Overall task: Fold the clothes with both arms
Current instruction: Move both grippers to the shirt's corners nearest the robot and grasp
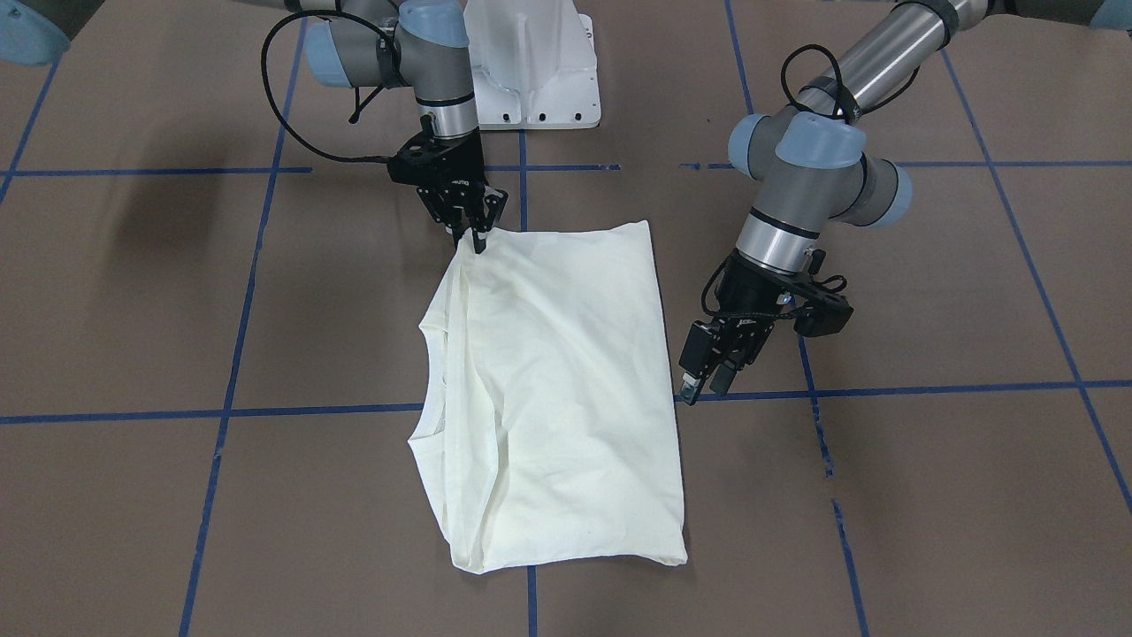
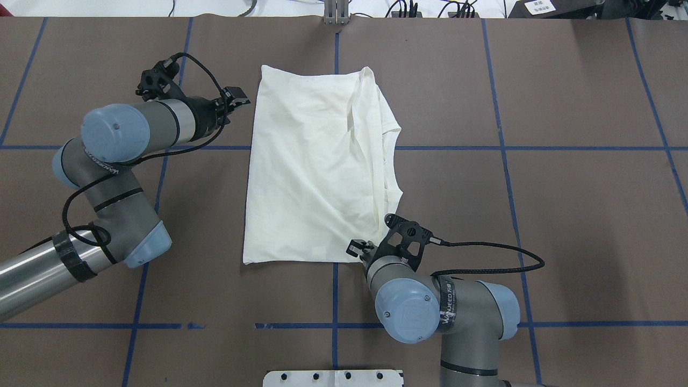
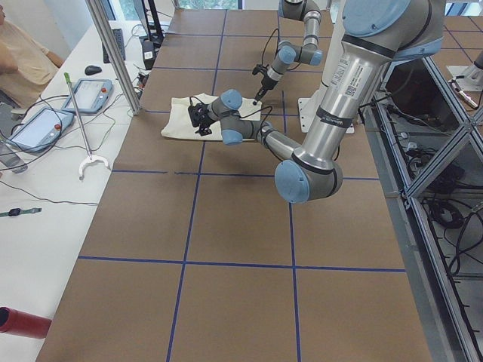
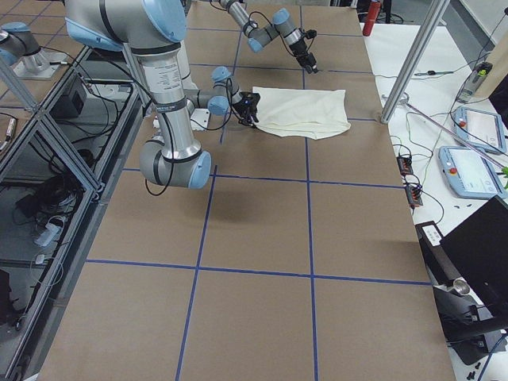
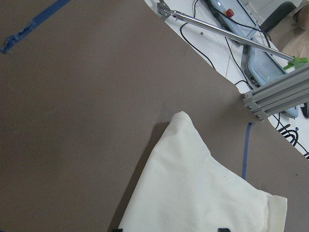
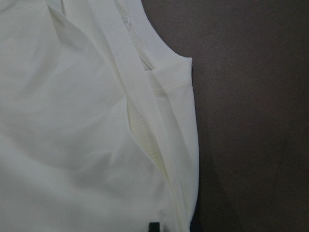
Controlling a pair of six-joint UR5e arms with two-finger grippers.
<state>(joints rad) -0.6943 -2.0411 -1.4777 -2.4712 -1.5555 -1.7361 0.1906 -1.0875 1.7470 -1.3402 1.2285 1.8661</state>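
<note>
The cream-white shirt [image 1: 548, 380] lies folded on the brown table, plain side up, the print hidden; it also shows in the overhead view [image 2: 312, 172]. My right gripper [image 1: 476, 241] is closing on the shirt's corner nearest the robot, beside the neckline; in the overhead view the right gripper [image 2: 361, 249] sits at that corner. The right wrist view shows the cloth [image 6: 72, 121] and the collar seam close up. My left gripper [image 1: 703, 385] is open and empty, just beside the shirt's side edge; in the overhead view the left gripper [image 2: 238, 100] is apart from the cloth. The left wrist view shows the shirt's far corner [image 5: 193, 183].
The white pedestal base [image 1: 531, 71] stands at the robot's side of the table. Blue tape lines [image 2: 505, 148] cross the brown surface. A metal post [image 4: 413, 63] and an operators' bench with tablets [image 4: 468, 167] lie beyond the far edge.
</note>
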